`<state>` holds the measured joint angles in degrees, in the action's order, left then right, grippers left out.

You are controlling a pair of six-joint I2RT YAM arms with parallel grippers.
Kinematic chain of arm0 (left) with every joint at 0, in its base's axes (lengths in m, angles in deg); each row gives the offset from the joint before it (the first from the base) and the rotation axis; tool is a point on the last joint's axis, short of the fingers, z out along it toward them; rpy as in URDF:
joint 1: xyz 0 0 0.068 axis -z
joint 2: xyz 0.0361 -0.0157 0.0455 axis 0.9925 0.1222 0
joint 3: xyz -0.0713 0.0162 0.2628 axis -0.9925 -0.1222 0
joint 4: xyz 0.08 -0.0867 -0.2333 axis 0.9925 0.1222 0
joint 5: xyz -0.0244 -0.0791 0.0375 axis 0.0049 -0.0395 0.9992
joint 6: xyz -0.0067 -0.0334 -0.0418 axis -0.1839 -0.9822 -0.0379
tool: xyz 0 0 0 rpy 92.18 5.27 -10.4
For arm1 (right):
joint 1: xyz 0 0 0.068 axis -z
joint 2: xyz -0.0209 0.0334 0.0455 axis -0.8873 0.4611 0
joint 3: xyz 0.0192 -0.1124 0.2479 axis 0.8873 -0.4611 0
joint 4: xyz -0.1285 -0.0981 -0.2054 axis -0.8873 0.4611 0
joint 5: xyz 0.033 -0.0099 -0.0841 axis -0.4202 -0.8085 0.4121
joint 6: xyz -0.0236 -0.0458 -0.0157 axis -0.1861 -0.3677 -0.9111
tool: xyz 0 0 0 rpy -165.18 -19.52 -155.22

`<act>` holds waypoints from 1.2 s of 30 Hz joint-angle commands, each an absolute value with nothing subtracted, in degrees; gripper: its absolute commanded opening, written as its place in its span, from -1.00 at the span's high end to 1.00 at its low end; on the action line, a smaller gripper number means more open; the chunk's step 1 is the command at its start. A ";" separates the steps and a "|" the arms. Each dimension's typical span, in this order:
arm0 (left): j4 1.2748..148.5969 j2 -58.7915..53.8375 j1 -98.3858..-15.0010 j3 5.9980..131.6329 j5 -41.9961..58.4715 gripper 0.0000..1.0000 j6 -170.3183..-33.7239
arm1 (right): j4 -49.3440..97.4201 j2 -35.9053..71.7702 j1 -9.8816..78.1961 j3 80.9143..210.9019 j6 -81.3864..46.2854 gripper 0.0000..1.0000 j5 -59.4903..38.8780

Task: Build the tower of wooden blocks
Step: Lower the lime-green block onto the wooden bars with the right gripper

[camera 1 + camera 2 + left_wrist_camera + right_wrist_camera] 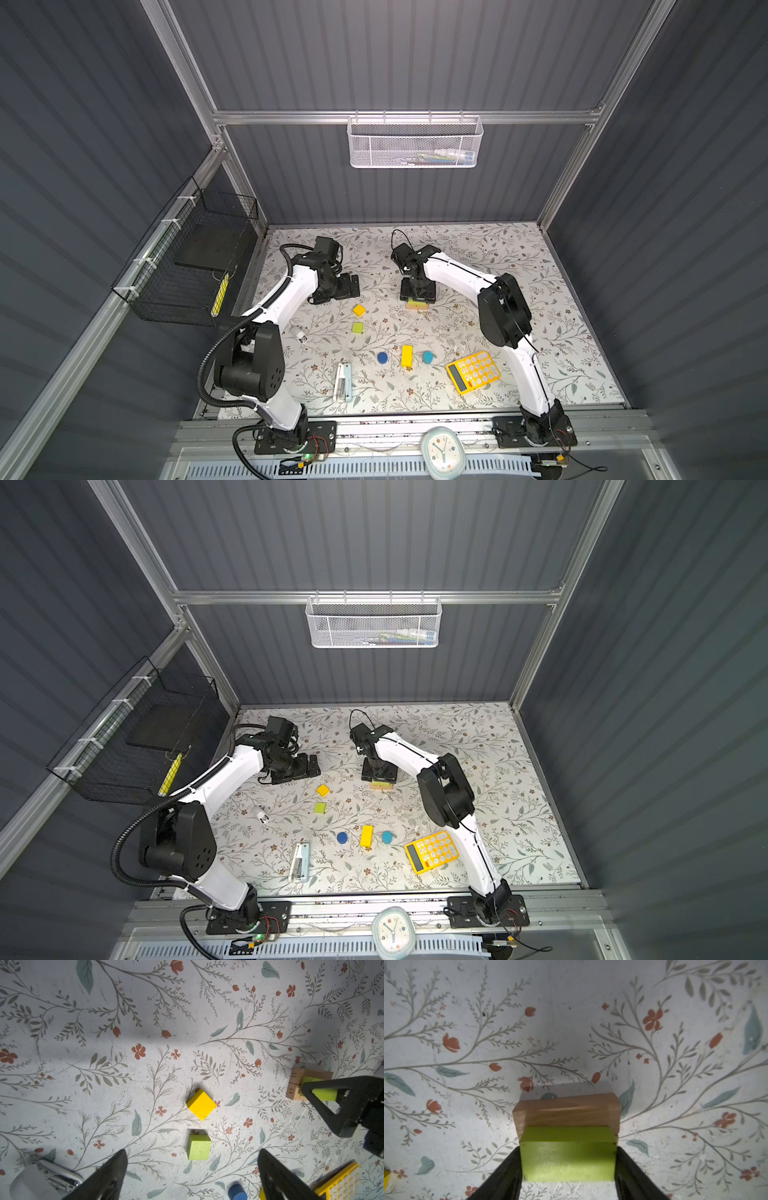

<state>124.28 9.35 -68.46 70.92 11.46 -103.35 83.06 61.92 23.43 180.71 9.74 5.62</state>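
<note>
Support is being given by two tan bars (pixel 566 1112) lying side by side at the far middle of the tabletop (pixel 519 257); the green bar (pixel 566 1159) is being held lengthwise on them, clasped at both ends by the right end effector (pixel 568 1151). The left end effector (pixel 192 1153) is being held wide open above the yellow cube (pixel 201 1104) and green cube (pixel 198 1147), probably the next pieces. The yellow bar (pixel 407 355) and cylinders (pixel 382 357) are lying nearer the front, beside the calculator (pixel 473 371); nothing is blocking the stack.
</note>
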 commanded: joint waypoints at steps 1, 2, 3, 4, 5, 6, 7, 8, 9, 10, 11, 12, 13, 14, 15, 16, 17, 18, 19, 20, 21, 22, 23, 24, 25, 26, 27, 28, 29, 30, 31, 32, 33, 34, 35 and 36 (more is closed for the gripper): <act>124.60 8.72 -68.83 70.12 10.15 -0.95 -102.29 | 83.54 63.20 23.17 182.08 10.32 -0.40 6.43; 124.60 8.71 -68.83 70.23 10.14 -0.95 -102.29 | 83.51 63.16 23.14 182.09 10.28 -0.41 6.38; 124.60 8.72 -68.83 70.12 10.14 -0.95 -102.29 | 83.62 63.13 23.16 182.11 10.28 -0.41 6.34; 124.60 8.72 -68.83 70.18 10.14 -0.95 -102.30 | 83.64 63.20 23.17 182.10 10.33 -0.42 6.43; 124.60 8.72 -68.83 70.16 10.07 -0.95 -102.29 | 83.67 63.15 23.17 182.12 10.32 -0.42 6.43; 124.60 8.72 -68.83 70.14 10.05 -0.95 -102.29 | 83.77 63.13 23.17 182.12 10.36 -0.42 6.60; 124.60 8.67 -68.83 70.12 10.08 -0.95 -102.29 | 83.84 63.11 23.17 182.11 10.34 -0.42 6.56; 124.60 8.63 -68.83 70.16 10.06 -0.95 -102.29 | 83.91 63.04 23.14 182.12 10.36 -0.42 6.61; 124.60 8.63 -68.83 70.12 10.05 -0.95 -102.30 | 83.94 62.92 23.16 182.05 10.37 -0.42 6.70; 124.60 8.68 -68.83 70.17 10.05 -0.95 -102.29 | 83.90 62.85 23.17 182.05 10.37 -0.42 6.84; 124.55 8.63 -68.83 70.12 10.06 -0.95 -102.29 | 83.92 62.77 23.16 182.03 10.37 -0.42 6.73; 124.54 8.63 -68.83 70.19 10.09 -0.95 -102.30 | 84.01 62.70 23.17 182.03 10.37 -0.41 6.79; 124.53 8.63 -68.84 70.12 9.98 -0.95 -102.29 | 84.03 62.59 23.17 182.03 10.31 -0.39 6.90; 124.51 8.63 -68.83 70.18 9.96 -0.95 -102.35 | 84.03 62.46 23.17 182.03 10.28 -0.37 7.03; 124.51 8.63 -68.85 70.18 9.96 -0.95 -102.30 | 84.03 62.41 23.17 182.03 10.19 -0.35 7.01; 124.51 8.63 -68.86 70.13 9.92 -0.95 -102.33 | 83.97 62.28 23.16 182.03 10.18 -0.33 7.08; 124.51 8.63 -68.89 70.17 9.88 -0.95 -102.29 | 84.12 62.18 23.17 182.03 10.19 -0.32 7.07; 124.51 8.63 -68.91 70.13 9.90 -0.95 -102.32 | 84.13 62.09 23.17 182.03 10.11 -0.30 7.14; 124.51 8.50 -68.92 70.14 9.87 -0.95 -102.34 | 84.13 62.05 23.15 182.04 10.05 -0.29 7.28; 124.42 8.52 -68.92 70.17 9.87 -0.95 -102.29 | 84.12 61.97 23.12 182.04 10.02 -0.28 7.37; 124.43 8.50 -68.92 70.14 9.87 -0.95 -102.31 | 84.12 61.96 23.16 182.03 9.94 -0.27 7.44; 124.45 8.47 -68.92 70.18 9.87 -0.95 -102.40 | 84.13 61.97 23.16 182.03 9.80 -0.27 7.52; 124.42 8.45 -68.92 70.16 9.90 -0.95 -102.42 | 84.18 61.92 23.14 182.12 9.71 -0.27 7.61; 124.42 8.46 -68.92 70.17 9.88 -0.95 -102.33 | 84.19 61.76 23.09 182.08 9.61 -0.27 7.71; 124.42 8.46 -68.93 70.18 9.87 -0.95 -102.36 | 84.21 61.74 23.09 182.12 9.45 -0.27 7.76; 124.42 8.37 -68.92 70.14 9.90 -0.95 -102.43 | 84.14 61.70 23.16 182.12 9.27 -0.27 7.85; 124.42 8.37 -68.92 70.07 9.88 -0.95 -102.42 | 84.08 61.52 23.12 182.12 8.93 -0.27 8.01; 124.42 8.37 -68.92 70.08 9.89 -0.95 -102.37 | 84.04 61.53 23.11 182.16 8.71 -0.27 8.13; 124.42 8.37 -68.92 70.07 9.88 -0.95 -102.38 | 83.90 61.44 23.09 182.19 8.33 -0.27 8.20; 124.42 8.37 -68.92 70.02 9.88 -0.95 -102.31 | 83.90 61.36 23.09 182.12 8.15 -0.27 8.42; 124.42 8.37 -69.03 70.08 9.87 -0.95 -102.35 | 84.03 61.28 23.08 182.04 7.88 -0.27 8.60; 124.42 8.37 -69.00 70.04 9.87 -0.95 -102.42 | 83.87 61.13 23.13 182.03 7.60 -0.27 8.65; 124.42 8.37 -69.00 70.03 9.87 -0.95 -102.29 | 83.86 61.16 23.09 182.01 7.40 -0.27 8.75; 124.38 8.29 -68.99 70.03 9.87 -0.95 -102.30 | 83.69 61.05 23.08 181.94 7.09 -0.27 8.67; 124.33 8.28 -69.01 69.97 9.87 -0.95 -102.29 | 83.54 61.01 23.08 181.99 6.82 -0.27 8.55; 124.33 8.29 -69.01 69.94 9.87 -0.95 -102.29 | 83.43 61.08 23.08 181.98 6.61 -0.27 8.46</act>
